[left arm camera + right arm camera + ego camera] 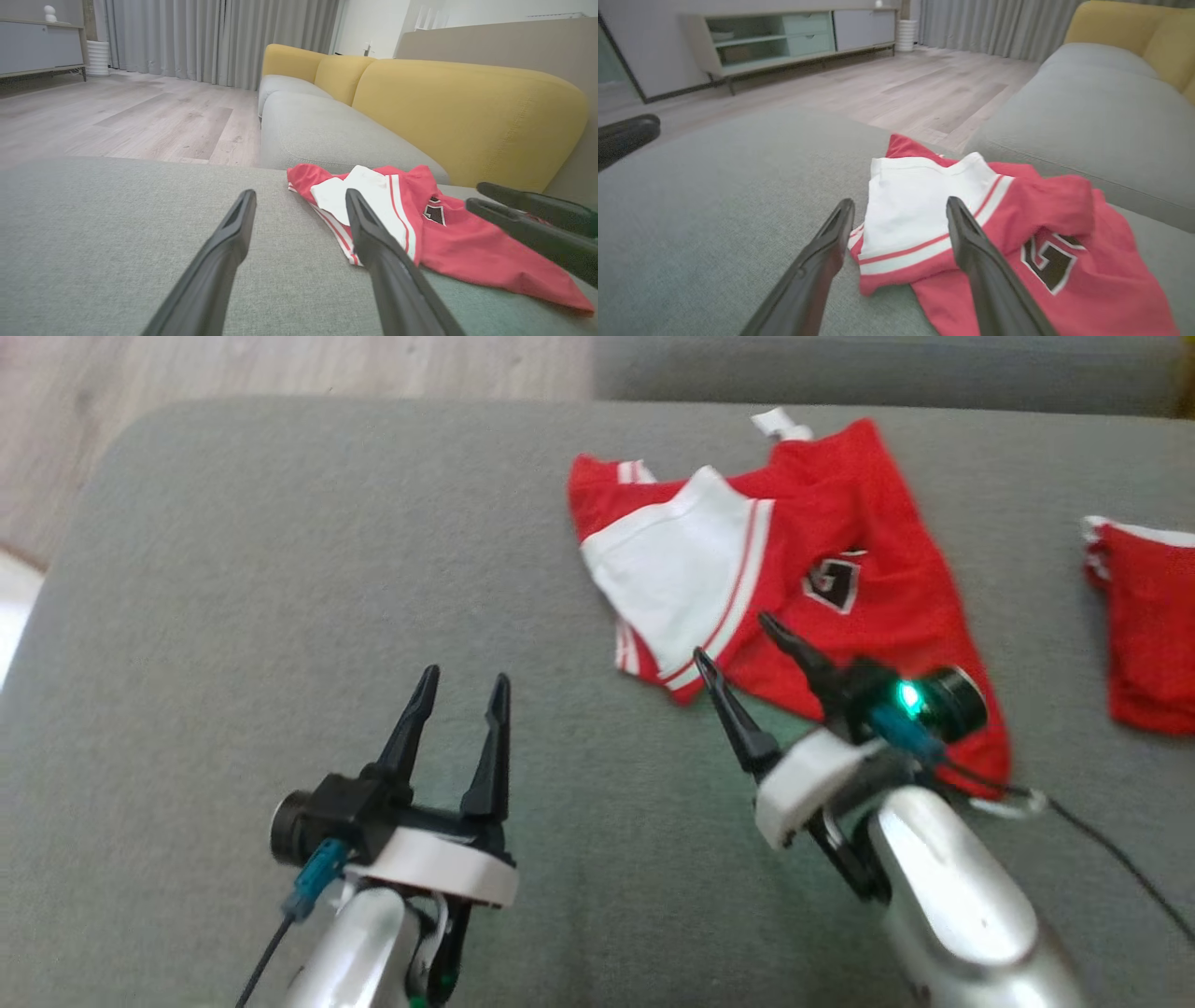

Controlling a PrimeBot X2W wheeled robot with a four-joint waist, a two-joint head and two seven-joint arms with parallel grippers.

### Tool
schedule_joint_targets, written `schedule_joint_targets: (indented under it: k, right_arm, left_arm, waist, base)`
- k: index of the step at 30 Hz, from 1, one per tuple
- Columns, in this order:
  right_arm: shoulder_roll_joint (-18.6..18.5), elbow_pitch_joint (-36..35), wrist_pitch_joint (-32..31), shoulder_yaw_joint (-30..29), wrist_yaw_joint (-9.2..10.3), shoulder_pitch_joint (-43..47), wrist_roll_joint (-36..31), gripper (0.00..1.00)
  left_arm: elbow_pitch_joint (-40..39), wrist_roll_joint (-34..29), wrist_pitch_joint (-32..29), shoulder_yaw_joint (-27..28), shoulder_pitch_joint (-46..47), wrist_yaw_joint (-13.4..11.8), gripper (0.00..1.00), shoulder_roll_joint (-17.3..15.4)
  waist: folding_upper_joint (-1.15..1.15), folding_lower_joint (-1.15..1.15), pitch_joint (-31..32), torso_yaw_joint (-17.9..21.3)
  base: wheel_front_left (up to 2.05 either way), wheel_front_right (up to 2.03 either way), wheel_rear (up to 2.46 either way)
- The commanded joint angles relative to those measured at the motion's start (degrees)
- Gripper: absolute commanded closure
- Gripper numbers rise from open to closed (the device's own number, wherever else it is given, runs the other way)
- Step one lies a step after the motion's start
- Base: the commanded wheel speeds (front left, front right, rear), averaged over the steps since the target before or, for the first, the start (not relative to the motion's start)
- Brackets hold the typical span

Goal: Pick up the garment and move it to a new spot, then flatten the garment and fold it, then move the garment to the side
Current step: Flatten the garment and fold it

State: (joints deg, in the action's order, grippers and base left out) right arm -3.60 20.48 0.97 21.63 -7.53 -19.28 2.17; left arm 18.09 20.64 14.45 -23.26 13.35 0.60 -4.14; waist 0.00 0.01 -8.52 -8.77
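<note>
The wrist behind the right gripper (731, 635) covers the near corner of the red garment (868, 523). Another red cloth (1148, 625) is cut off by the head view's right edge.

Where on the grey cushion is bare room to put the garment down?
Free: the cushion left of the garment, around the left end effector, up to the floor. Crowded: the right side, with right end effector, cable, red cloth.
</note>
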Motion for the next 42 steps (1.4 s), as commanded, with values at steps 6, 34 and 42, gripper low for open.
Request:
schedule_joint_targets:
  k: [6,34,42]
  right_arm:
    - [-0.1,9.8,-2.6,1.6,0.04,-10.0,-4.5,0.00]
    - [0.7,24.1,8.2,2.5,0.04,-17.1,0.4,1.00]
    - [0.7,9.4,5.1,-0.6,0.04,-11.9,2.2,1.00]
  left_arm:
    - [-0.2,0.9,0.5,-0.4,4.8,0.6,0.00,0.9]
    - [1.0,2.0,0.5,-0.9,4.5,-0.7,0.00,1.3]
    - [0.7,1.1,0.5,0.8,2.2,-0.6,0.00,1.0]
  waist:
    - [0.00,-0.01,-4.3,-7.5]
    - [0.00,-0.01,-1.1,-6.8]
    - [0.00,-0.01,1.7,-4.3]
  base:
    - [0.00,0.00,0.00]
    - [0.00,0.00,0.00]
    - [0.00,0.00,0.00]
